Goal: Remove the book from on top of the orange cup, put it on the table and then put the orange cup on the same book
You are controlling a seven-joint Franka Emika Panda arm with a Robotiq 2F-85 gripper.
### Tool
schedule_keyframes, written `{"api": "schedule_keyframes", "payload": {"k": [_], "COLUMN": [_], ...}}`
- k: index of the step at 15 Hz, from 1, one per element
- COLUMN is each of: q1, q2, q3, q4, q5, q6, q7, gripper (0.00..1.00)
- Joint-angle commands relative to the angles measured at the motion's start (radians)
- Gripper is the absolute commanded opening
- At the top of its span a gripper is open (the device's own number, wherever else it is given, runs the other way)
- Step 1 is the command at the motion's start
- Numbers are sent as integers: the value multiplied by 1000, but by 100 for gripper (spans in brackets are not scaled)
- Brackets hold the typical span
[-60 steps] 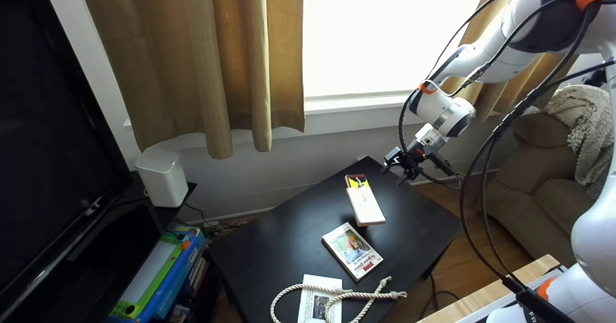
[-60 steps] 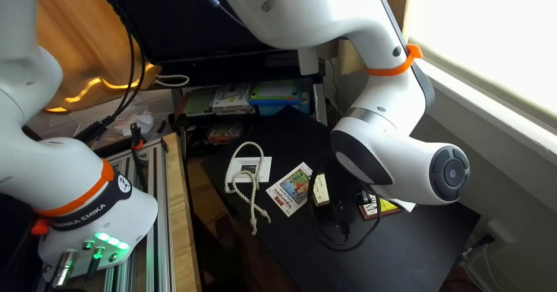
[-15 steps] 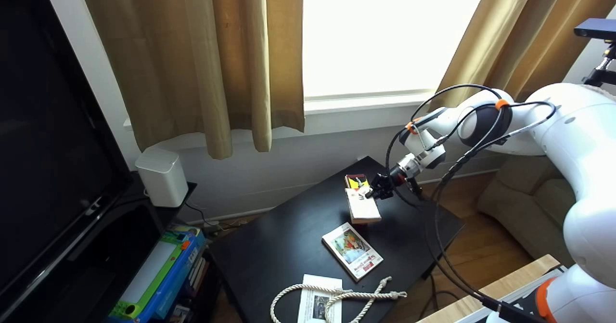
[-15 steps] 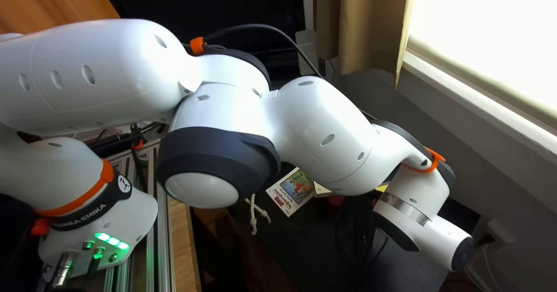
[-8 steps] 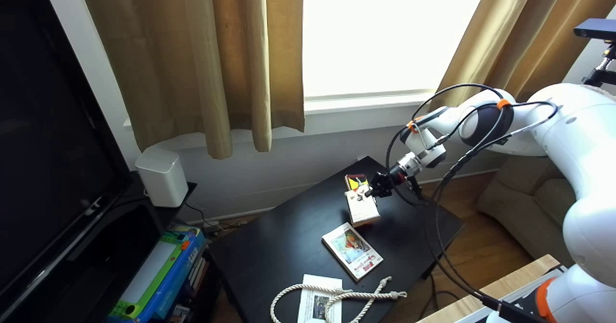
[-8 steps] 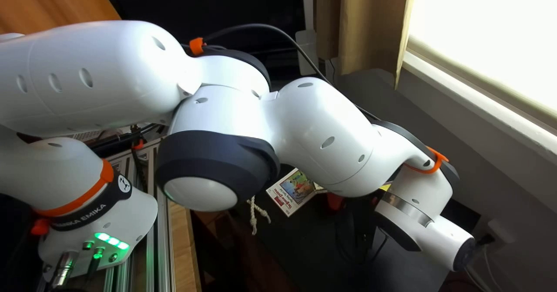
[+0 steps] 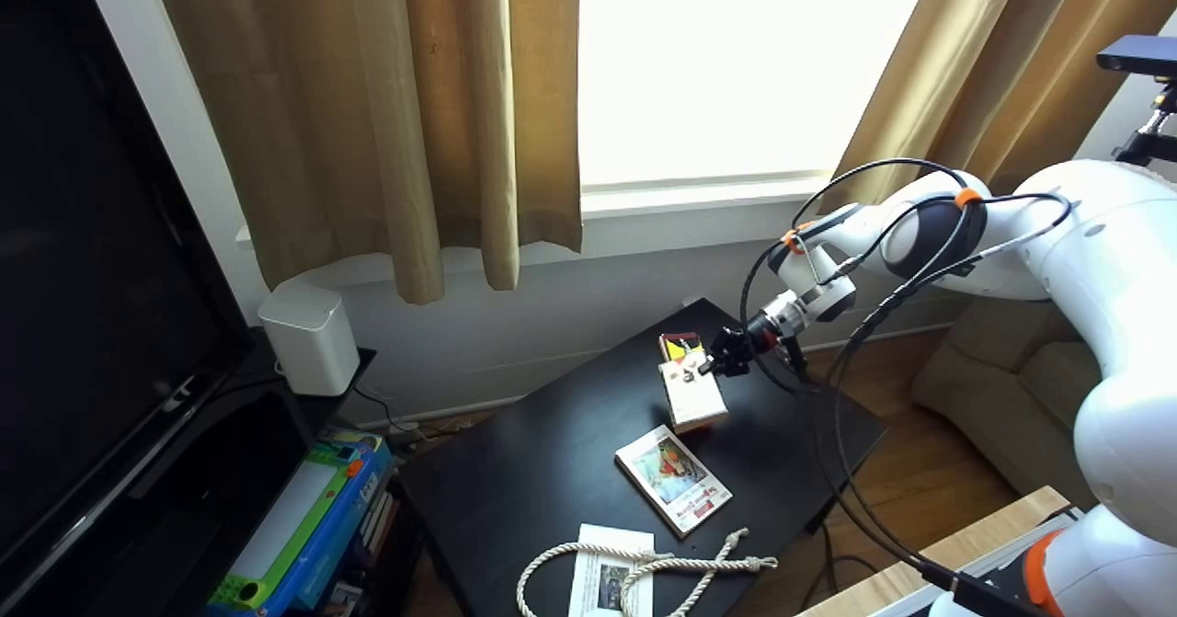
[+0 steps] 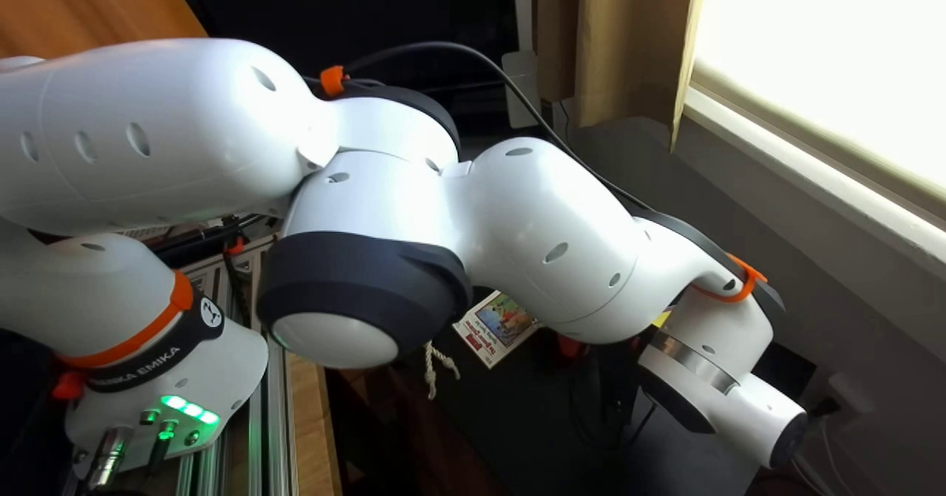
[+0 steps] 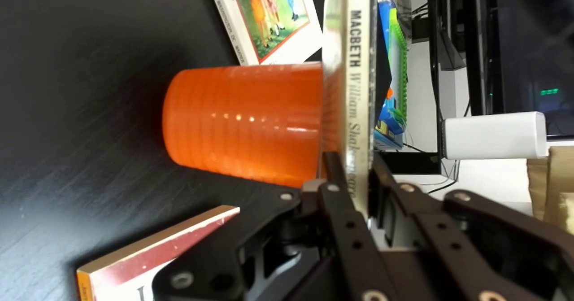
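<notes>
The book (image 9: 356,90), thin and pale with MACBETH on its spine, lies flat across the mouth of the orange cup (image 9: 246,121) in the wrist view. I cannot tell whether book and rim still touch. My gripper (image 9: 355,159) is shut on the book near one end of its spine, one finger (image 9: 334,166) under the book, close to the rim. In an exterior view the book (image 7: 694,401) covers nearly all of the cup, and the gripper (image 7: 710,366) reaches it from the right. The cup stands upright on the black table (image 7: 533,470).
A yellow-and-black book (image 7: 682,348) lies behind the cup. In front of it is a white booklet with a colourful picture (image 7: 674,479). Rope (image 7: 708,564) and a paper sheet (image 7: 588,589) occupy the near part of the table. My arm (image 8: 562,245) hides much of the table in an exterior view.
From above the table's far side, the gripper has come down to the book. Within the last second the jaws have closed on it, and the book has shifted slightly, baring a bit more cup.
</notes>
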Motion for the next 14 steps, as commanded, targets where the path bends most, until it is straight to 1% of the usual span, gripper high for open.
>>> {"api": "schedule_keyframes", "payload": {"k": [1, 9, 14], "q1": [-49, -100, -110], "q2": [8, 1, 1], "q3": [25, 9, 9], "q4": [-5, -51, -55], "q5": [0, 7, 6], "q6": [-60, -126, -150], "q7": [-55, -111, -123], "gripper": [4, 4, 4]}}
